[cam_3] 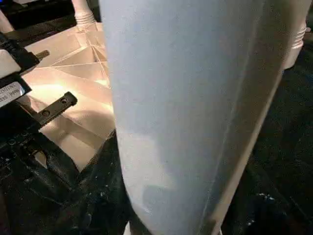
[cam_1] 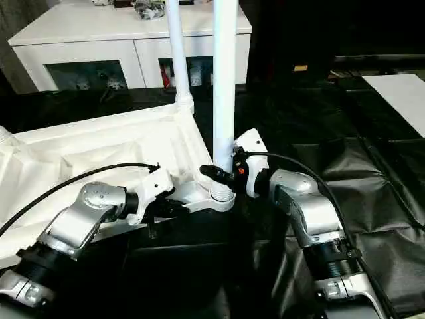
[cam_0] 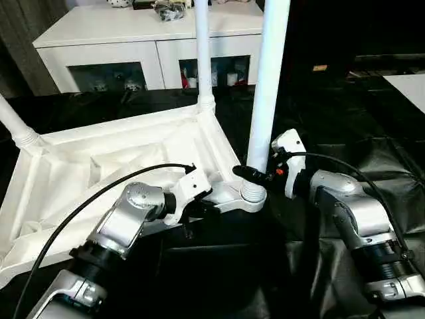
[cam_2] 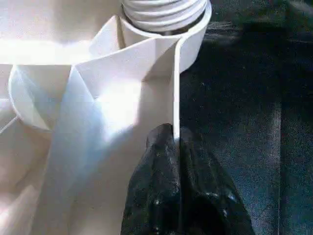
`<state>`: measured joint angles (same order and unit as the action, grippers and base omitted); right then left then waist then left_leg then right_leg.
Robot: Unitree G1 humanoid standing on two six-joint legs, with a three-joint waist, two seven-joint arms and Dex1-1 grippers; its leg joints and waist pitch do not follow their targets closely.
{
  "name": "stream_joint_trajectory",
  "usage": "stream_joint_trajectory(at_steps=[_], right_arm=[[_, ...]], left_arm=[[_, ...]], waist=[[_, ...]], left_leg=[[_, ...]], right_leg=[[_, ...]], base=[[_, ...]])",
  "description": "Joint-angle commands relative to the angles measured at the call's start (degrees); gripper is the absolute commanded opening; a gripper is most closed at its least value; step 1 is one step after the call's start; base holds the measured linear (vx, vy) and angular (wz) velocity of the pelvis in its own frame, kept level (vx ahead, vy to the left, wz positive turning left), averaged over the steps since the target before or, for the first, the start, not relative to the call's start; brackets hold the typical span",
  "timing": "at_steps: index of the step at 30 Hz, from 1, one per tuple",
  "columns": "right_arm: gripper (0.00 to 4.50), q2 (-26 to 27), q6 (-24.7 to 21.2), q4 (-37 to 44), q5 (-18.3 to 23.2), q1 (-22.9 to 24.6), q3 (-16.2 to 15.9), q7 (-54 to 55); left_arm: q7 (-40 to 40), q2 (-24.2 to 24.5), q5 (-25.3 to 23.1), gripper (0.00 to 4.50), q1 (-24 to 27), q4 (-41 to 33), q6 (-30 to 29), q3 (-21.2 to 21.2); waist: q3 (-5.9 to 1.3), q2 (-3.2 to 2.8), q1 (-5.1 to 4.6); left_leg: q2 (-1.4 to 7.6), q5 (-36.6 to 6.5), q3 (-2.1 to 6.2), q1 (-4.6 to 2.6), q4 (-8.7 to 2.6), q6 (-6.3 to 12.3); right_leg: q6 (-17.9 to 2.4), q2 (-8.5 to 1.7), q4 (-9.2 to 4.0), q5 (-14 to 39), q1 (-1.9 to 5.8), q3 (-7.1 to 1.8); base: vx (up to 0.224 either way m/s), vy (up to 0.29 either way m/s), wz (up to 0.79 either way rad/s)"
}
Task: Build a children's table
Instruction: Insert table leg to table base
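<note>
White tabletop [cam_0: 99,159] lies underside up; left gripper [cam_2: 175,142] pinches its rim while right gripper [cam_0: 255,174] clasps the near leg [cam_0: 267,86] in its corner socket [cam_0: 252,196]. Next, likely twist it home.

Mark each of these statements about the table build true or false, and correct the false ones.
1. The tabletop lies with its ribbed underside facing up. True.
2. The left gripper is wide open above the tabletop. False: its fingers are pinched shut on the thin side wall of the tabletop, near the corner socket.
3. The right gripper is around the near leg, just above the socket. True.
4. The near leg lies flat on the black sheet. False: it stands upright in the corner socket.
5. A white cabinet with glass doors stands behind the work. True.
</note>
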<state>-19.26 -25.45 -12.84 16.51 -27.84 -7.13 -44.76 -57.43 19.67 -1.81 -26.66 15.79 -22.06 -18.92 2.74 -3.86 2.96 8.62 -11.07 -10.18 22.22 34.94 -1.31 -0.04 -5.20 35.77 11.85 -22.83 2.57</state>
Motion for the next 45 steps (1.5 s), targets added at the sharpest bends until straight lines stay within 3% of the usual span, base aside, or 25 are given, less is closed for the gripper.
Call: stream_joint_trajectory(at_steps=[1,8,9,15,16,22,23,27,29,31,32,33,37,38,39,41,45], right_arm=[[1.88,-0.4,0.4,-1.9,0.0,-1.9,1.2,-0.2],[1.88,0.7,0.9,-5.1,-0.2,-2.9,1.0,-0.6],[1.88,0.8,1.0,-5.8,-0.3,-3.2,0.9,-0.7],[1.88,1.4,1.1,-7.6,-0.2,-3.5,0.7,-1.2],[1.88,1.6,0.5,-7.4,0.7,-2.5,1.3,-1.3],[1.87,2.2,0.6,-7.4,1.7,-0.1,2.3,-1.0],[1.87,2.6,1.2,-7.8,2.0,0.5,2.8,-0.7],[1.87,4.3,4.1,-8.9,2.8,3.7,5.3,0.8],[1.87,4.4,4.7,-9.0,3.0,4.6,5.7,0.8],[1.87,4.4,5.5,-9.0,2.9,6.0,5.9,0.8],[1.87,4.5,5.7,-9.0,2.8,6.3,6.0,0.8],[1.87,4.3,6.3,-8.3,2.4,7.3,5.7,0.9],[1.87,2.9,8.8,-6.0,-1.1,10.0,2.5,1.0],[1.87,2.9,8.8,-6.0,-1.1,10.0,2.5,1.0],[1.87,2.4,9.0,-5.2,-2.1,10.6,1.3,0.8],[1.87,1.7,8.8,-3.9,-3.7,10.9,-0.6,0.4],[1.87,1.2,8.2,-3.5,-4.6,10.1,-1.8,-0.1]], left_arm=[[0.7,-0.3,2.9,0.03,1.9,-1.2,-1.2,1.3],[3.6,-1.1,2.2,0.03,2.2,-1.8,-2.1,2.6],[3.7,-1.0,2.0,0.03,2.0,-2.0,-2.2,2.6],[4.4,-1.0,2.4,0.03,1.6,-2.5,-2.8,3.1],[4.2,-0.9,2.5,0.01,1.3,-2.5,-2.7,3.3],[3.3,-0.3,2.9,0.00,0.7,-2.4,-2.1,3.4],[3.8,-0.5,3.1,0.00,0.4,-2.2,-1.8,3.8],[5.9,-1.0,3.1,0.00,-0.4,-1.2,-0.9,5.3],[6.4,-1.1,3.1,0.00,-0.7,-0.8,-0.8,5.6],[7.0,-1.3,3.1,0.00,-1.1,-0.1,-0.6,6.1],[7.1,-1.3,3.1,0.00,-1.2,0.0,-0.5,6.1],[7.3,-1.3,3.1,0.00,-1.4,0.3,-0.4,6.3],[7.2,-1.0,2.9,0.00,-2.0,1.2,0.0,6.2],[7.2,-1.0,2.9,0.00,-2.0,1.2,0.0,6.2],[7.0,-0.9,2.7,0.00,-2.2,1.4,0.1,6.1],[6.6,-0.6,2.4,0.00,-2.5,1.8,0.7,5.7],[6.2,-0.3,2.1,0.00,-2.6,2.0,1.1,5.1]], waist=[[-3.91,1.27,0.30],[-3.81,1.67,-0.04],[-3.80,2.09,-0.05],[-3.76,1.92,-0.14],[-3.80,2.13,-0.18],[-3.88,2.08,-0.09],[-3.85,1.76,-0.08],[-3.81,1.45,0.05],[-3.76,1.65,-0.01],[-3.71,0.75,-0.04],[-3.65,0.98,-0.09],[-3.70,0.69,-0.03],[-3.94,0.70,0.17],[-3.95,0.34,0.30],[-3.91,0.56,0.27],[-3.80,0.42,0.17],[-3.80,0.39,0.08]], left_leg=[[3.95,-6.5,1.48,-0.75,-3.88,5.56],[3.84,-5.9,1.38,-0.68,-3.85,5.69],[3.81,-5.6,1.34,-0.59,-3.81,6.00],[3.88,-5.5,1.33,-0.67,-3.85,5.93],[3.83,-5.4,1.27,-0.71,-3.80,6.09],[3.81,-4.7,1.29,-0.66,-3.74,6.52],[3.82,-5.0,1.29,-0.73,-3.72,6.50],[3.90,-6.3,1.23,-0.88,-3.80,5.84],[3.89,-6.8,1.36,-0.73,-4.02,5.50],[3.84,-9.0,1.44,-0.93,-4.10,4.52],[3.86,-9.4,1.33,-1.01,-4.17,4.39],[3.86,-9.6,1.48,-0.97,-4.21,4.01],[3.81,-7.8,1.44,-0.78,-4.09,4.70],[3.82,-7.9,1.47,-0.79,-4.06,4.76],[3.79,-8.2,1.44,-0.76,-4.07,4.88],[3.74,-9.4,1.48,-0.74,-4.27,4.63],[3.89,-11.2,1.58,-0.89,-4.44,3.65]], right_leg=[[-16.9,-3.66,-3.53,1.0,3.15,-2.04],[-16.1,-3.57,-3.69,2.8,3.03,-2.12],[-16.0,-3.65,-3.65,3.2,3.08,-2.14],[-15.8,-3.53,-3.71,3.5,2.90,-2.12],[-15.9,-3.50,-3.71,3.1,2.90,-2.13],[-16.1,-3.54,-3.57,2.1,2.97,-2.09],[-16.2,-3.57,-3.65,2.4,2.87,-2.09],[-16.0,-3.61,-3.94,3.0,2.72,-2.20],[-15.9,-3.47,-3.83,3.3,2.90,-2.08],[-15.7,-3.52,-4.08,5.7,2.80,-2.09],[-15.5,-3.43,-4.39,6.1,2.65,-2.12],[-15.5,-3.48,-4.20,6.1,2.78,-2.12],[-15.4,-3.43,-4.00,2.4,2.93,-2.06],[-15.4,-3.51,-4.00,2.6,2.89,-2.04],[-15.1,-3.42,-4.12,3.0,2.93,-2.02],[-14.6,-3.35,-4.31,5.2,2.89,-1.97],[-14.2,-3.40,-4.48,7.4,2.75,-2.10]], base=[[0.000,0.000,0.00],[0.000,0.000,0.00],[0.000,0.000,0.00],[0.000,0.000,0.00],[0.000,0.000,0.00],[0.000,0.000,0.00],[0.000,0.000,0.00],[0.000,0.000,0.00],[0.000,0.000,0.00],[0.000,0.000,0.00],[0.000,0.000,0.00],[0.000,0.000,0.00],[0.000,0.000,0.00],[0.000,0.000,0.00],[0.000,0.000,0.00],[0.000,0.000,0.00],[0.000,0.000,0.00]])
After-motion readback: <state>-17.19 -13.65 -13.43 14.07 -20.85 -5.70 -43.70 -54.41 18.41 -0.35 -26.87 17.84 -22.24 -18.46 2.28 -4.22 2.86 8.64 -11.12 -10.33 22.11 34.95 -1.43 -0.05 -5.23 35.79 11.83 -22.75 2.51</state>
